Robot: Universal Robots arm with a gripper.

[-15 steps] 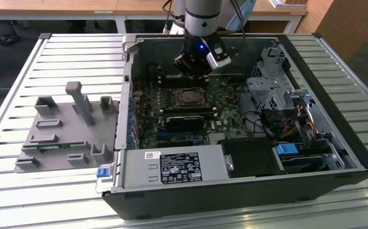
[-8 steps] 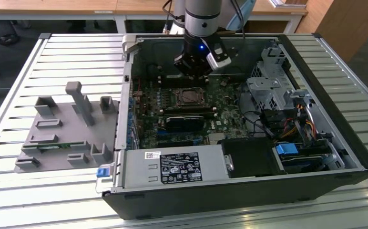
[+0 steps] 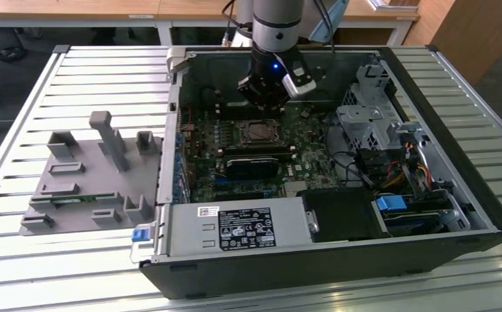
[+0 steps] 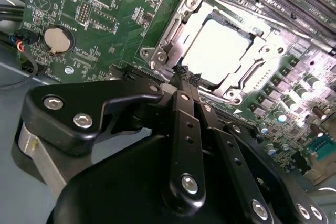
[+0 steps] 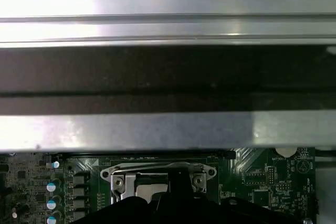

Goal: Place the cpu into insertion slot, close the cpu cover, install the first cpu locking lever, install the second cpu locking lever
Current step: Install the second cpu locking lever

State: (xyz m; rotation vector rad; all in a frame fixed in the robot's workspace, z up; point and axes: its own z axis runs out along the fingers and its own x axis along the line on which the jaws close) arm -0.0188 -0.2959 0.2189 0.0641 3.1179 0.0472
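One gripper [image 4: 184, 77] is seen hovering just above the edge of the insertion slot [image 4: 157, 56] on the green motherboard [image 4: 105, 3], its fingers [image 4: 181, 85] pressed together with nothing held. Inside the slot the cpu [image 4: 218, 51] is seated flat, framed by the lowered silvery cpu cover [image 4: 191, 11].

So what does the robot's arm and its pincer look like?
The arm is a round silvery-grey tube with a black band. Its black wrist block has a little blue light and a white piece on one side. The pincer is matte black, with flat fingers joined by shiny silver screws.
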